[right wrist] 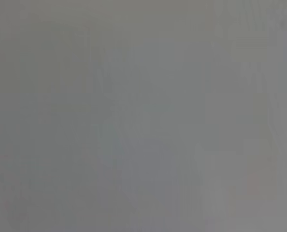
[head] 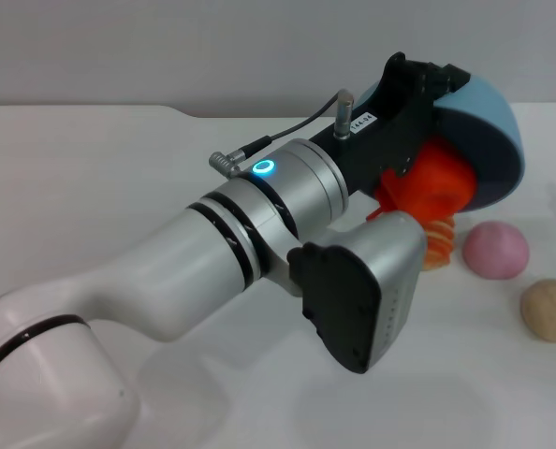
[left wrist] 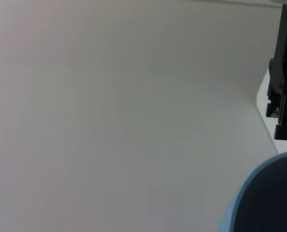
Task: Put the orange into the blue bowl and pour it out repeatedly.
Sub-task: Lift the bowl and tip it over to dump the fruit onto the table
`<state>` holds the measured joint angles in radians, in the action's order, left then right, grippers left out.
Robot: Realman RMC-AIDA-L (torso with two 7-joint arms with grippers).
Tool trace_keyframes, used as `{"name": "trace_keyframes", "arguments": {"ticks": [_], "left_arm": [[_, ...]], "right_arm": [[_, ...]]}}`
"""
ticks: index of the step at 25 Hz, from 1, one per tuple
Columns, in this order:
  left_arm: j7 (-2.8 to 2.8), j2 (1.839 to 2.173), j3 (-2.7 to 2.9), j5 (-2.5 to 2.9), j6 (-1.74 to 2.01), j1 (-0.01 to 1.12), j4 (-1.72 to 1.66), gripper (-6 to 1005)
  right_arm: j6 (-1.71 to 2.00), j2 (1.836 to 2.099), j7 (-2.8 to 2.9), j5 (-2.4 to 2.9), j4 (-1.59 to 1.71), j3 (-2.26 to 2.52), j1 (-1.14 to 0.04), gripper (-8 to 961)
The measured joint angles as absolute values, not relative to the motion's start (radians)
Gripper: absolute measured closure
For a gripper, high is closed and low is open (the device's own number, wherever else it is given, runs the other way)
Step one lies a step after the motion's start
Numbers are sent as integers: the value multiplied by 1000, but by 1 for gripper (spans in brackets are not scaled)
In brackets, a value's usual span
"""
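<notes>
Overhead, left gripper (head: 446, 112) clamped on tilted blue bowl (head: 489, 136), arm hiding striped loaf (head: 437, 241), pink bun (head: 495, 250) beside.

Bright, even light, soft shadows on the table (head: 91, 187); right wrist view wholly blurred grey.

I'm looking at a bare lab-style test bench: a plain white table (head: 91, 168) against a blank grey wall (head: 166, 47), with only toy foods like a pink bun (head: 495, 250) set out.
</notes>
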<state>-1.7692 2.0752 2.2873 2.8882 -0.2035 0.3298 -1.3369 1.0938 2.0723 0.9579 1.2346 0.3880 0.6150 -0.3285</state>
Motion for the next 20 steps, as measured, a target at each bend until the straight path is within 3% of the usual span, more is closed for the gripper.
{"name": "trace_keyframes", "arguments": {"ticks": [10, 20], "left_arm": [[-1662, 2076, 2339, 2886, -408, 318, -1247, 1000], [-1655, 2077, 2335, 2811, -385, 324, -1231, 1000]], "right_arm": [[1087, 2073, 960, 1235, 387, 621, -343, 217], [1085, 2074, 961, 1235, 386, 618, -351, 217]]}}
